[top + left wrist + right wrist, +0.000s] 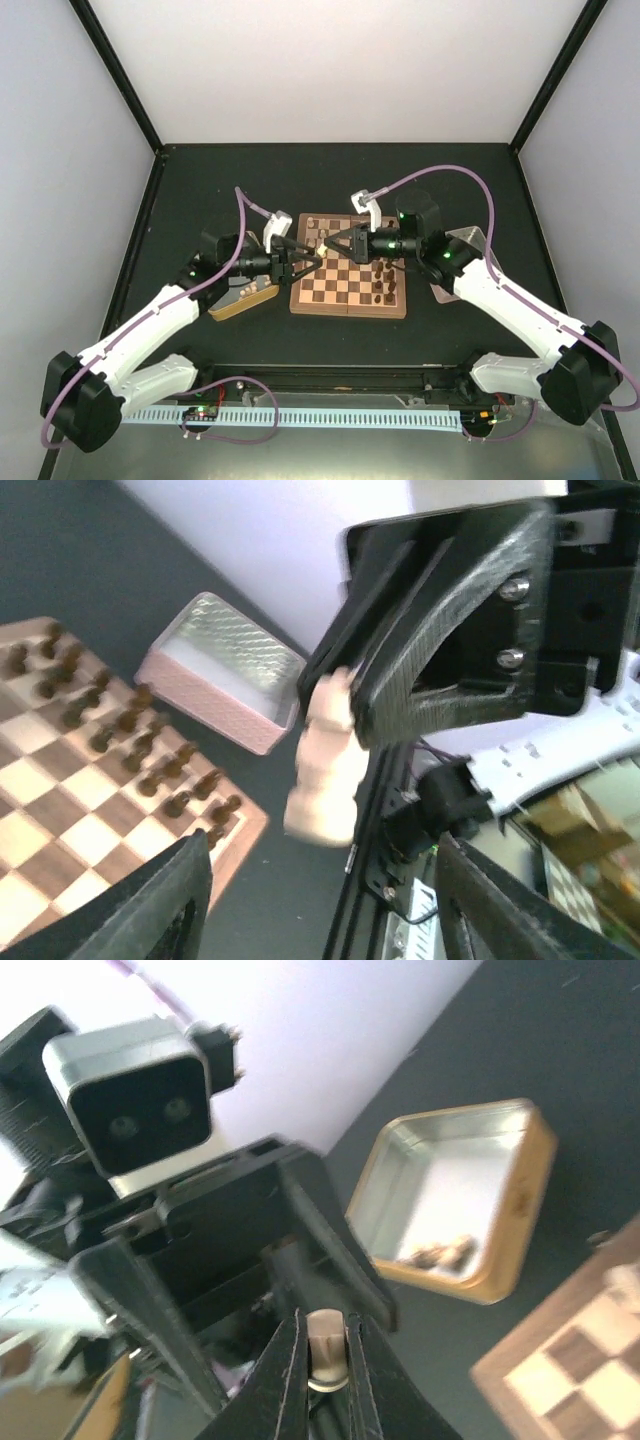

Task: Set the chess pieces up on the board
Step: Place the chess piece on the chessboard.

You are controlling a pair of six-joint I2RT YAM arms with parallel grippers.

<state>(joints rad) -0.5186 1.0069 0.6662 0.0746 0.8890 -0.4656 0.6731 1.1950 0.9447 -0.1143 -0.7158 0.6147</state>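
Gold tin is sitting on the dark worktop, just beside the board's left edge. In the right wrist view a few small pieces are lying in one corner of it; too blurred to tell the colour.

Left claw is hovering above the board's left side, pointing right, nose to nose with the other claw. Its jaws are standing wide: in the left wrist view both fingers are sitting far apart at the bottom of frame, gripping nothing.

Pale piece is hanging in the air between the two claws, over the left rear part of the board, clear of the squares. It's tilting in the grip rather than hanging upright.

Right claw is pointing left and is pinching that pale piece by its top end, with jaws narrow and tight on it. The rest of the piece is sticking out towards the left claw.

Board is lying flat mid-worktop between the two arms. Dark pieces are standing in two rows along its right side; the middle squares are showing bare checks.

Silver-grey tray is sitting on the worktop off the board's right side, near it but apart, partly hidden behind the right arm in the top view.
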